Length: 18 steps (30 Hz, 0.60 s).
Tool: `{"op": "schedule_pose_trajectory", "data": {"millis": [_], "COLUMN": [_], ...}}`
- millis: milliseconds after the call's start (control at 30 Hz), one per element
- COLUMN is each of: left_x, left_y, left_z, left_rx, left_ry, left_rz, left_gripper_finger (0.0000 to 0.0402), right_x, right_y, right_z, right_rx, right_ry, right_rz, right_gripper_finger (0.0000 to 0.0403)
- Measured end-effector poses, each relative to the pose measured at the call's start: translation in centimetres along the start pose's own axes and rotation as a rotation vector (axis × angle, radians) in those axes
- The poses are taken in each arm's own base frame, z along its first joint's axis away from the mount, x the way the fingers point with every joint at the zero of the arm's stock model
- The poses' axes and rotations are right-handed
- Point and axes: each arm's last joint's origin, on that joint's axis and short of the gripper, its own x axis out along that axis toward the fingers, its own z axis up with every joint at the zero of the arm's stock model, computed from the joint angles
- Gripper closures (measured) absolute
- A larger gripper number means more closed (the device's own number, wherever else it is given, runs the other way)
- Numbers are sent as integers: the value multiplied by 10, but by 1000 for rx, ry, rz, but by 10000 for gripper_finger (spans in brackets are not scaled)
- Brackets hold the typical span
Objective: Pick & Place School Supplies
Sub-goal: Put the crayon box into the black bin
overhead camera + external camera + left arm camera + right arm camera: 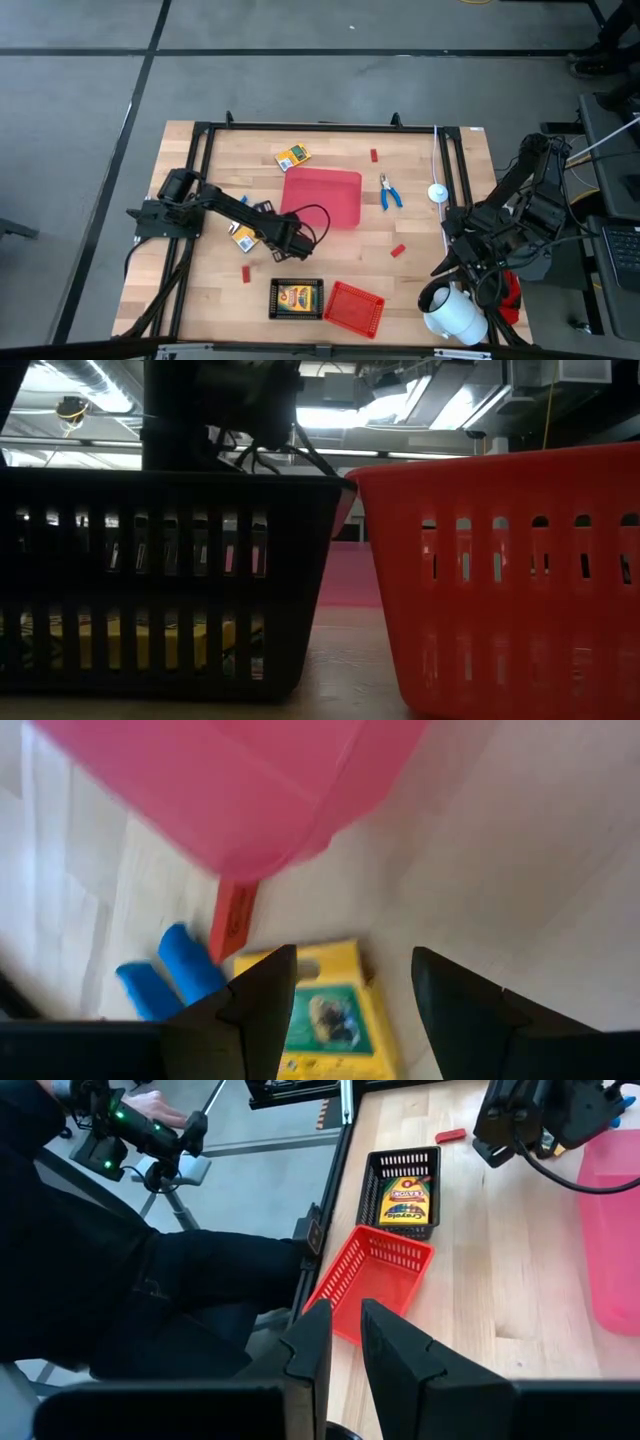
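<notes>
Yellow card with a green printed panel lies flat on the pale wood just beneath my left gripper (350, 985), whose dark fingers stand apart over that card. Beside it sit two rounded blue pieces (175, 970) and a slim red block (234, 918), at the edge of the glossy red tray (322, 195). A crayon box (405, 1198) rests in the black slatted tray (372, 1172), next to the red mesh basket (375, 1275). My right gripper (345, 1335) hangs over the table, fingers nearly together.
</notes>
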Motion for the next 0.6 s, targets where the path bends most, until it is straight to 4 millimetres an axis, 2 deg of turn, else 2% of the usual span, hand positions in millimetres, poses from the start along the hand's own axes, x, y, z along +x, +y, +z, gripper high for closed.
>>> {"op": "schedule_pose_trajectory", "data": {"millis": [133,433,600], "left_x": [2,20,21], "left_y": [-1,-11,-9], "left_z": [0,0,0], "left_rx": [1,69,61], "left_ry": [0,47,60], "left_rz": [3,68,85], "left_gripper_finger": [205,206,206], "right_x": [0,0,0], "right_y": [0,1,1], "right_z": [0,0,0], "right_rx": [0,1,2], "right_ry": [1,8,10], "right_rz": [1,15,17], "right_gripper_finger": [341,341,341]}}
